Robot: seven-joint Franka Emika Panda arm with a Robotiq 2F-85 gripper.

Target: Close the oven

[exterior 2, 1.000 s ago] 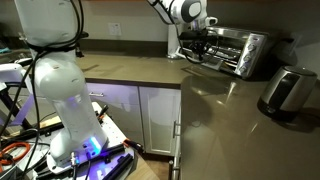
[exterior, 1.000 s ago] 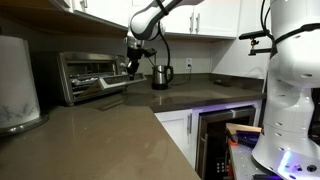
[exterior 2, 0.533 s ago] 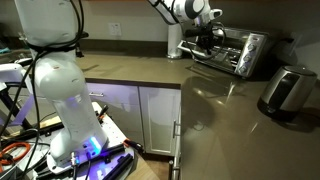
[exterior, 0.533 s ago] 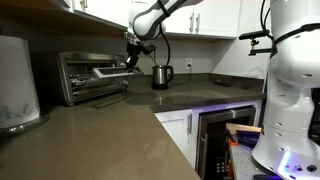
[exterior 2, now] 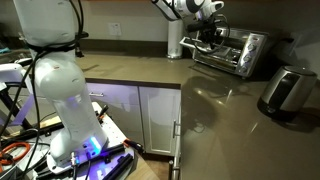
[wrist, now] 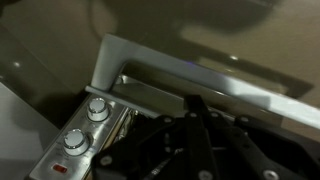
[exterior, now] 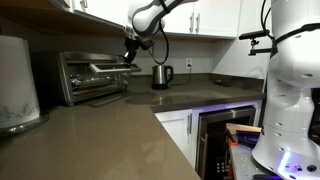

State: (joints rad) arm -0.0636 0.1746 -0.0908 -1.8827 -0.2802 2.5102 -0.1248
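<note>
The silver toaster oven (exterior: 85,78) stands on the counter against the back wall and shows in both exterior views (exterior 2: 238,52). Its glass door (exterior: 112,68) is partly raised, tilted between flat and upright. My gripper (exterior: 132,56) is at the door's outer edge, by the bar handle, and also shows in an exterior view (exterior 2: 205,38). In the wrist view the dark fingers (wrist: 193,108) are together, their tip against the silver bar handle (wrist: 215,88), holding nothing. Two knobs (wrist: 96,108) show beside the door.
A steel kettle (exterior: 161,75) stands just beside the oven, also in an exterior view (exterior 2: 175,42). A silver appliance (exterior 2: 286,90) sits on the near counter. A dark built-in appliance (exterior: 222,138) with a dark interior is under the counter. Upper cabinets hang above.
My gripper has moved up and toward the oven, and the door has swung up from nearly flat to partly raised.
</note>
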